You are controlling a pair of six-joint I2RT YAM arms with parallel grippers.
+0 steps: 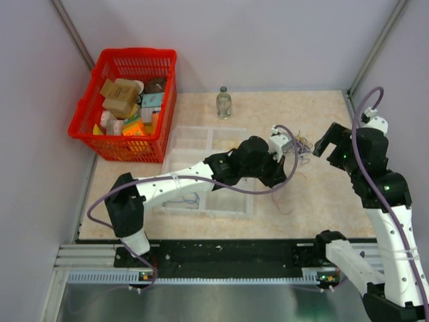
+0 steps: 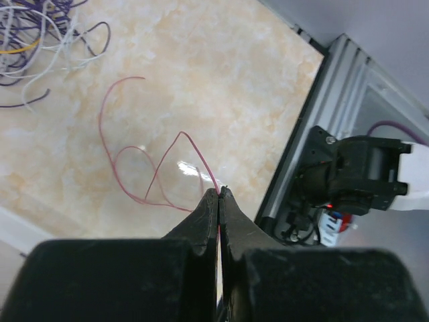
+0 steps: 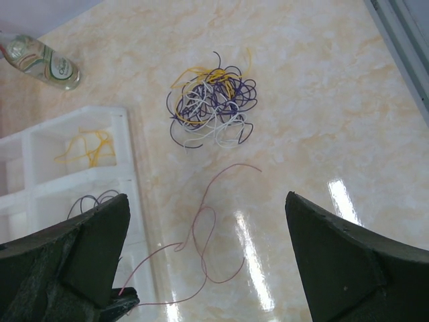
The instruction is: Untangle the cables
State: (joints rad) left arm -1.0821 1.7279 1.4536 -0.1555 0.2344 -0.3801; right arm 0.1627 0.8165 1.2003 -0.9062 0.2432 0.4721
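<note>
The cables (image 3: 211, 107) lie bunched on the table (image 3: 322, 80), near the white tray (image 3: 131, 154). One pink strand (image 2: 134, 151) lies apart from the bunch, its end pinched in the fully closed left gripper (image 2: 219, 196). The right gripper (image 3: 208, 221) hangs above with its jaws wide, holding nothing. A yellow strand (image 3: 87, 147) sits in a tray compartment.

Red basket (image 1: 137, 54) at far-left, full of cardboard boxes (image 1: 120, 97) and packets. Clear bottle (image 1: 224, 103) upright near the far edge of the beige marbled counter (image 1: 268, 114). Translucent divided tray (image 1: 211, 129) just beside the basket.
</note>
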